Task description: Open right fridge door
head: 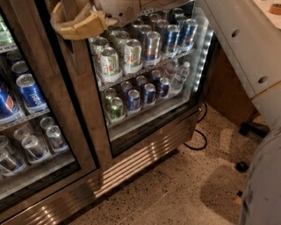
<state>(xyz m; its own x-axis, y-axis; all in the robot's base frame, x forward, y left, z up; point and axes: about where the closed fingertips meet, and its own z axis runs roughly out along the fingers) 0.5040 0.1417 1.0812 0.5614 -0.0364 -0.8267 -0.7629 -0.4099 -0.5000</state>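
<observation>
Right fridge door (145, 88): glass pane in brushed-steel frame, right half of the cooler, appearing closed, rows of cans (131, 55) shelved behind it. Handle (70, 8): vertical bar at the door's upper left edge. Gripper (77, 23): tan, at the handle; whether it clamps the bar cannot be told. Left door (26, 110): adjoining, with blue cans. Black cable (197, 143): on the floor at the door's lower right.

Tan hand (74, 23) upper left; brushed-steel right fridge door (90, 115); speckled floor (175, 189)
</observation>
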